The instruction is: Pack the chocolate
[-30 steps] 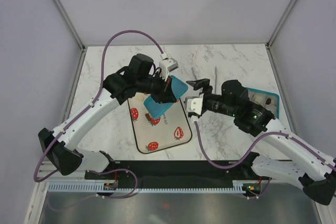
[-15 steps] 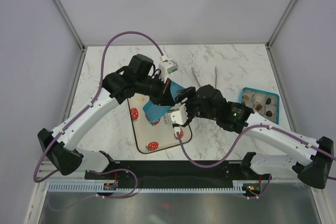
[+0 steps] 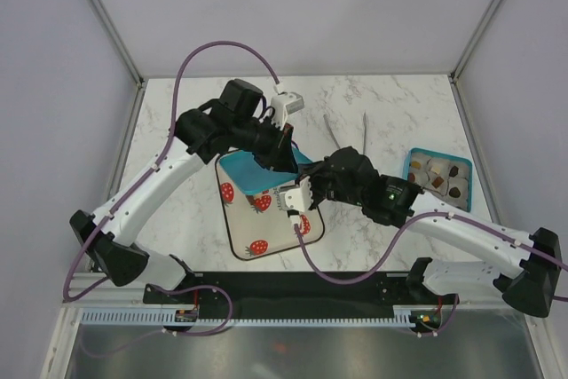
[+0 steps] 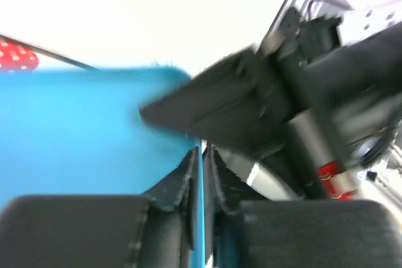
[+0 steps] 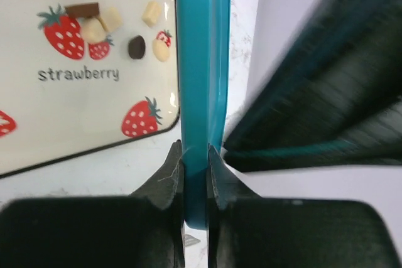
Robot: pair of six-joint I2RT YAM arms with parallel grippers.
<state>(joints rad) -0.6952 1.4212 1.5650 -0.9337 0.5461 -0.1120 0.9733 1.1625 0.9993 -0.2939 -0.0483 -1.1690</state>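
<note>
A flat teal lid (image 3: 257, 179) hangs over the strawberry-print tray (image 3: 266, 232), between both arms. My right gripper (image 5: 195, 161) is shut on the lid's (image 5: 201, 61) edge; in the top view it (image 3: 306, 181) meets the lid from the right. My left gripper (image 4: 202, 167) has the lid's (image 4: 81, 130) thin edge between its jaws, slightly parted, with a sliver of gap on one side. Chocolate pieces (image 5: 94, 26), brown, cream and dark, lie on the tray (image 5: 75, 111). More chocolate (image 3: 444, 177) sits in the teal box (image 3: 411, 166) at the right.
Two thin metal utensils (image 3: 330, 130) lie on the marble table behind the arms. The enclosure's frame posts run along both table sides. The left arm's purple cable (image 3: 222, 49) arches over the back left.
My right arm moved a little left and down to the lid and its jaws shut on the lid's edge. The left jaws have eased apart slightly; the lid now lies flatter.
</note>
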